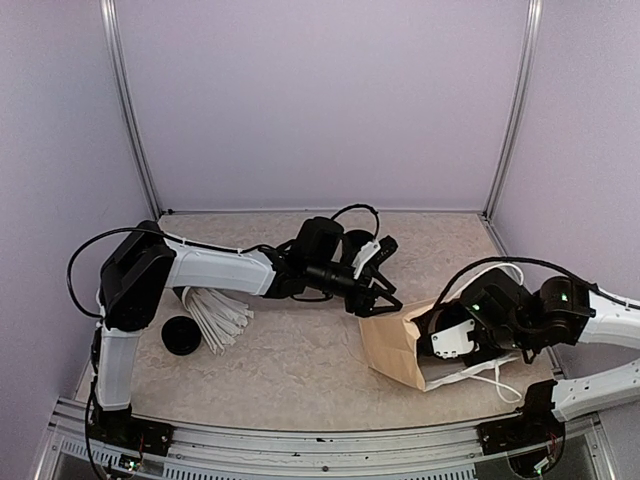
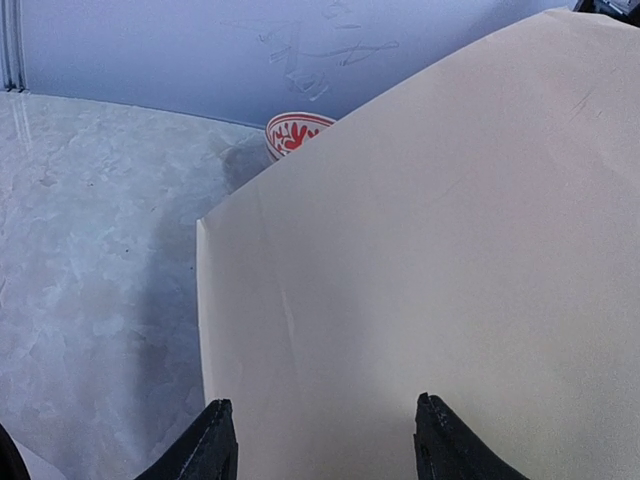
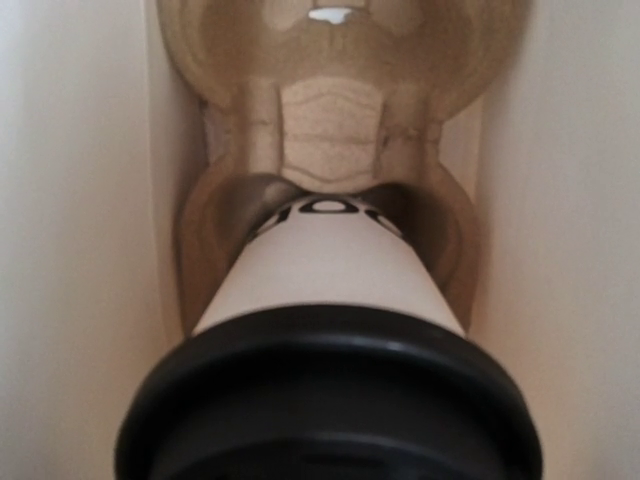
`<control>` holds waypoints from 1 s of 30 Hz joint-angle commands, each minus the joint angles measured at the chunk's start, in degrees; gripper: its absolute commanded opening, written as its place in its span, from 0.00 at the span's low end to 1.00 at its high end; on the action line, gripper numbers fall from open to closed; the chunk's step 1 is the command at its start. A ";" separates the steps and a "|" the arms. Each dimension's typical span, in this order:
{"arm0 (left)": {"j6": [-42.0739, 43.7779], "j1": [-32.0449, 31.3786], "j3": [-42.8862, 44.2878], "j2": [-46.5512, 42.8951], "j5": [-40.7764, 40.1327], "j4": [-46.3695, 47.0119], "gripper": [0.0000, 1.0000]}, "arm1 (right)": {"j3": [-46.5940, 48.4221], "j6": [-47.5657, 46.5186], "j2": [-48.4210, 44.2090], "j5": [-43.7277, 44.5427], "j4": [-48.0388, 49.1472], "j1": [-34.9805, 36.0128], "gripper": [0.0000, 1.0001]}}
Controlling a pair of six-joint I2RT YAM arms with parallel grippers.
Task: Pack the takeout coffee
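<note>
We are seating the cup (image 3: 330, 285). It is inside the bag (image 1: 392, 348), which lies on its side at 4 o'clock, with the cup's base at a pocket of the pulp carrier (image 3: 330, 120). The right gripper (image 1: 452, 338) is in the bag's mouth, but we cannot tell whether its fingers are clamped. The left gripper (image 2: 325, 440) hovers, fingers apart, at the bag's 10 o'clock edge. Next, we judge, the cup needs pressing home while the bag is steadied. The table (image 1: 290, 370) is marbled beige, the walls (image 1: 320, 100) are lilac, and straws (image 1: 215, 315) lie at 9 o'clock.
</note>
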 commanded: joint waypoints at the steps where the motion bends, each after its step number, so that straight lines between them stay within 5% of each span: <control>1: -2.32 1.01 2.18 1.84 3.22 0.34 0.60 | 2.98 0.53 2.79 -4.09 -1.66 -1.21 0.35; 30: -8.57 4.63 1.40 1.00 9.70 0.98 0.59 | 24.79 -3.34 28.96 -31.03 -23.31 -13.78 0.32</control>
